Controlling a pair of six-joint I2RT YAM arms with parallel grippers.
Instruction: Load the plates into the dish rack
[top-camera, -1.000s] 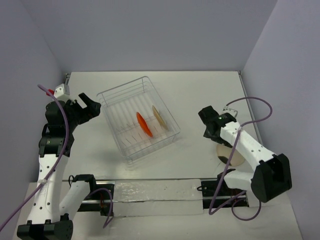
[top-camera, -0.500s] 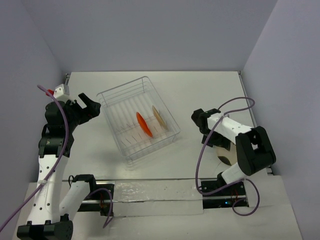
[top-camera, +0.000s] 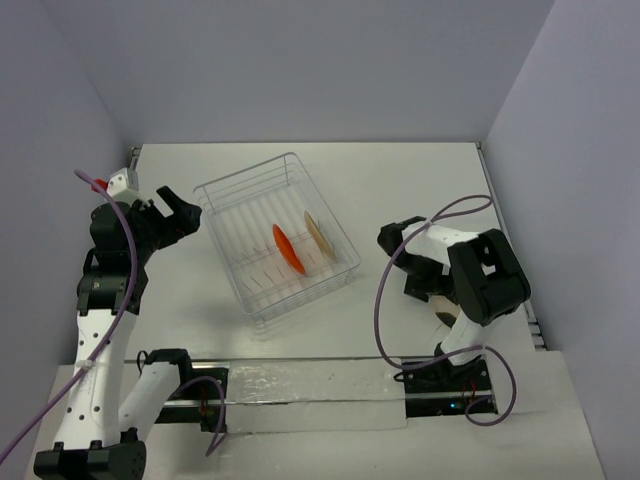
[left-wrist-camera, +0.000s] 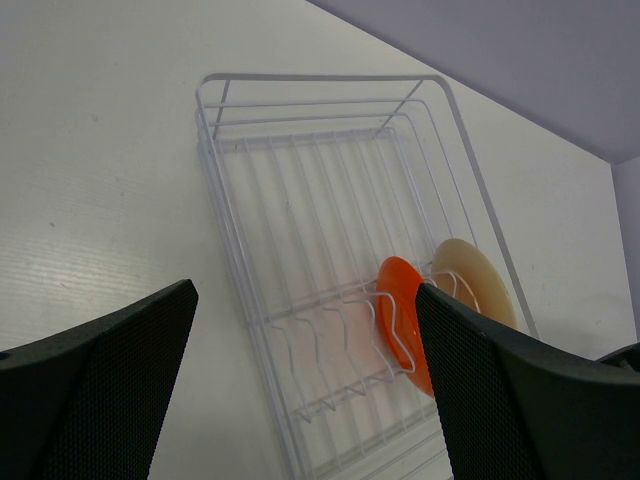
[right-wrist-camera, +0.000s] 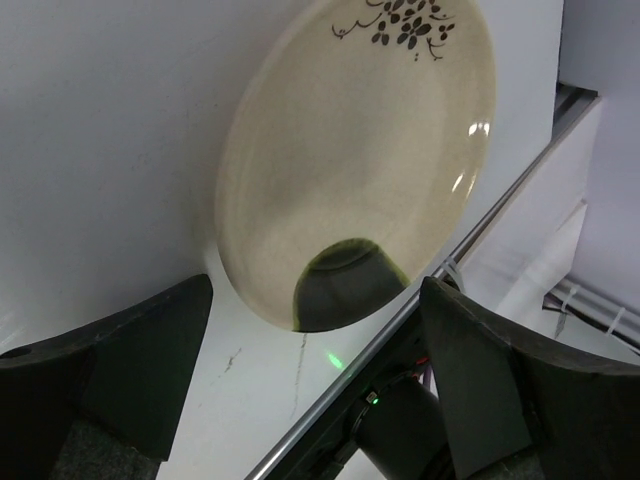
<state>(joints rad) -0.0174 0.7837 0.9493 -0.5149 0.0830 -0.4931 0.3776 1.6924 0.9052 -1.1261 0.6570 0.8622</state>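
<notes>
**Counter** (top-camera: 400, 180): white, walled on the left, far and right sides.

**Dish rack** (top-camera: 245, 172): a wire basket left of centre on the counter, set at an angle to the counter edges. In the left wrist view, its far rim (left-wrist-camera: 320, 77) and row of slot wires are visible.

**Plates in the rack:** the orange-red plate (top-camera: 288, 249) stands on edge in the slot wires. The cream plate (top-camera: 318, 236) stands on edge just to its right, apart from it.

**Third plate** (right-wrist-camera: 370, 150): cream, with a dark speckled motif near one rim. It lies flat on the counter at the near right, well apart from the rack.

**Right gripper** (right-wrist-camera: 318, 288): spread wide and holding nothing. It is directly over the plate's rim, which sits between the two fingers. Whether either finger touches the plate cannot be told.

**Left gripper** (left-wrist-camera: 305, 292): spread wide and holding nothing. It is at the left of the counter, facing the rack and clear of it.
</notes>
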